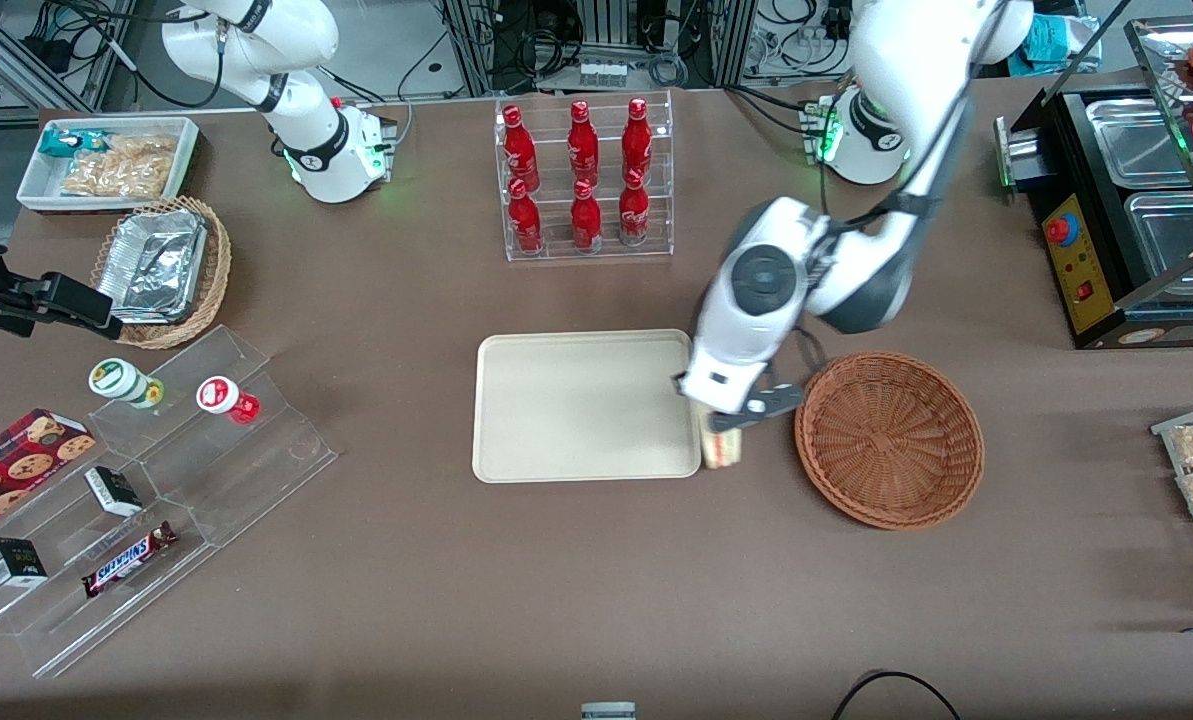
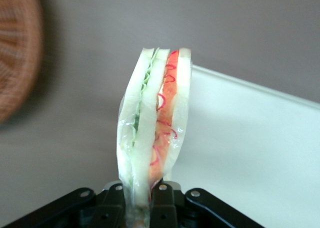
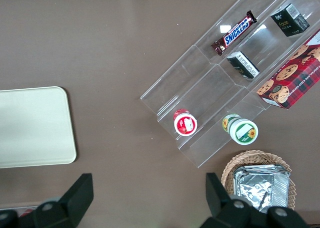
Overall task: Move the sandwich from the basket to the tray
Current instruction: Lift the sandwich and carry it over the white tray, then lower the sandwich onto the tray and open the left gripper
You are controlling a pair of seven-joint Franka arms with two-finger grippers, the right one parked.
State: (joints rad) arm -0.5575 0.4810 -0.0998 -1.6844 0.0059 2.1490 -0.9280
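Note:
The sandwich (image 2: 155, 123), white bread with red, orange and green filling in clear wrap, hangs pinched between my gripper's (image 2: 139, 200) black fingers. From the front the gripper (image 1: 726, 425) is shut on the sandwich (image 1: 721, 449) over the tray's (image 1: 566, 405) edge that faces the basket (image 1: 889, 437). The reddish-brown wicker basket holds nothing and lies just toward the working arm's end of the table from the gripper. In the wrist view the tray (image 2: 260, 153) shows cream beside the sandwich and the basket (image 2: 17, 47) is a blur.
A clear rack of red bottles (image 1: 584, 180) stands farther from the front camera than the tray. A clear stepped stand with snacks (image 1: 136, 500), a tan basket with foil containers (image 1: 161, 265) and a white bin (image 1: 106, 160) lie toward the parked arm's end. A black warmer (image 1: 1126, 200) stands toward the working arm's end.

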